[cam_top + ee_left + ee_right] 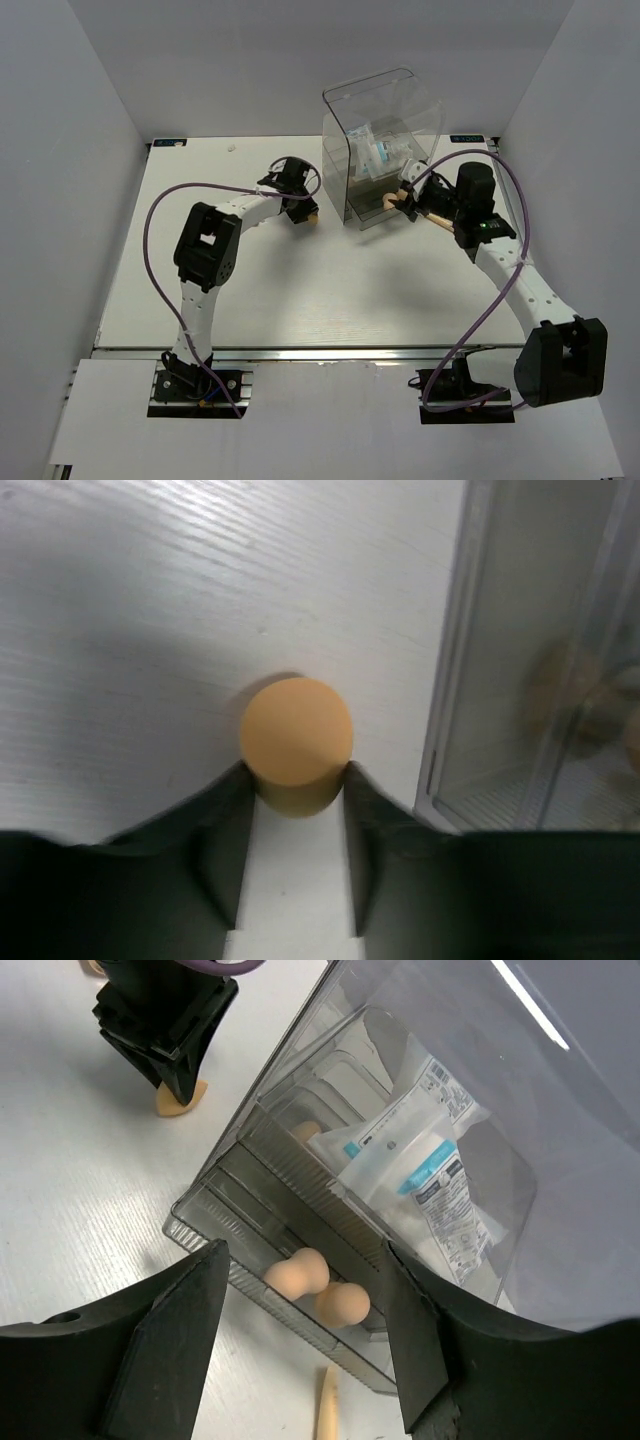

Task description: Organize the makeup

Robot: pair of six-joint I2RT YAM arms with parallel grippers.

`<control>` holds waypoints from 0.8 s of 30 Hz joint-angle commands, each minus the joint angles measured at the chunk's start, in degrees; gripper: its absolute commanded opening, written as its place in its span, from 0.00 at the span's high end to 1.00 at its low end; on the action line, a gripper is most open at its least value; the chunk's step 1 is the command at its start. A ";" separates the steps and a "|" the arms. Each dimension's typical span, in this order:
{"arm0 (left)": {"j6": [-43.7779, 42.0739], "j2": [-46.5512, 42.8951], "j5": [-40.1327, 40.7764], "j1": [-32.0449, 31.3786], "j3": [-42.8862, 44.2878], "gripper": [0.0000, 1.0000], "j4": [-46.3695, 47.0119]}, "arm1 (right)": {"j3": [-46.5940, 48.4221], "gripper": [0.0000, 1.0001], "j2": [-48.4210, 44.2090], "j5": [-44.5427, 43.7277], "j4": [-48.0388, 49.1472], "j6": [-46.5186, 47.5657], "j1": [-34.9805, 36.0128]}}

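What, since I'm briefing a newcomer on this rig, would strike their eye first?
The tall clear drawer box at the table's far side, with a white-blue packet inside and two peach sponges in its front compartment. Just left of it, the left pincer grips another sponge on the table.

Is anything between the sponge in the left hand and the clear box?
No loose thing: only bare table lies between the sponge and the clear box. The box's clear wall faces it, though, so it likely must go in another way.
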State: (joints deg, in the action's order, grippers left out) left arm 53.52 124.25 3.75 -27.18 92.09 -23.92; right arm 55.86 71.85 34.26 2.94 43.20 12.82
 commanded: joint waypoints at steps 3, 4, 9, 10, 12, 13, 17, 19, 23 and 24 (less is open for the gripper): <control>-0.69 -1.01 3.37 0.20 -0.15 0.69 -2.19 | -1.71 0.33 -3.82 1.16 0.67 -3.30 -1.65; -0.61 -1.72 3.63 0.20 -1.03 0.73 -1.57 | -1.71 0.33 -4.44 1.25 0.58 -3.47 -1.83; -2.44 -14.42 3.29 0.02 -14.02 0.94 9.57 | -1.54 0.31 -6.81 -0.15 1.97 -8.99 -4.03; -3.58 -17.52 2.41 -0.59 -17.01 0.94 13.34 | -1.97 0.30 -7.25 -2.25 3.20 -11.45 -4.29; -5.08 -23.93 -1.01 -1.73 -26.73 0.95 25.72 | -2.50 0.24 -8.30 -9.98 6.01 -19.44 -5.61; -6.05 -29.53 -2.33 -3.22 -29.58 0.95 29.94 | -2.77 0.24 -8.40 -11.66 6.55 -22.17 -6.22; -10.09 -35.82 -6.82 -9.37 -34.36 0.93 39.31 | -3.47 0.26 -7.43 -13.96 4.80 -32.37 -9.99; -17.28 -35.13 -4.90 -13.84 -28.94 0.91 36.24 | -3.47 0.28 -6.47 -13.17 3.22 -37.30 -11.06; -30.46 -27.95 -0.33 -18.52 -17.15 0.89 26.50 | -3.56 0.33 -5.76 -10.71 2.77 -41.61 -12.20; -35.62 -26.70 0.64 -19.13 -14.95 0.89 24.99 | -3.47 0.33 -5.76 -10.45 2.69 -41.79 -12.90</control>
State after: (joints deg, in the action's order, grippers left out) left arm 32.53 94.30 1.30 -44.99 71.59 5.98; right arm 52.60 66.30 22.85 5.34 7.86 0.69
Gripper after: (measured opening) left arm 0.274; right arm 0.671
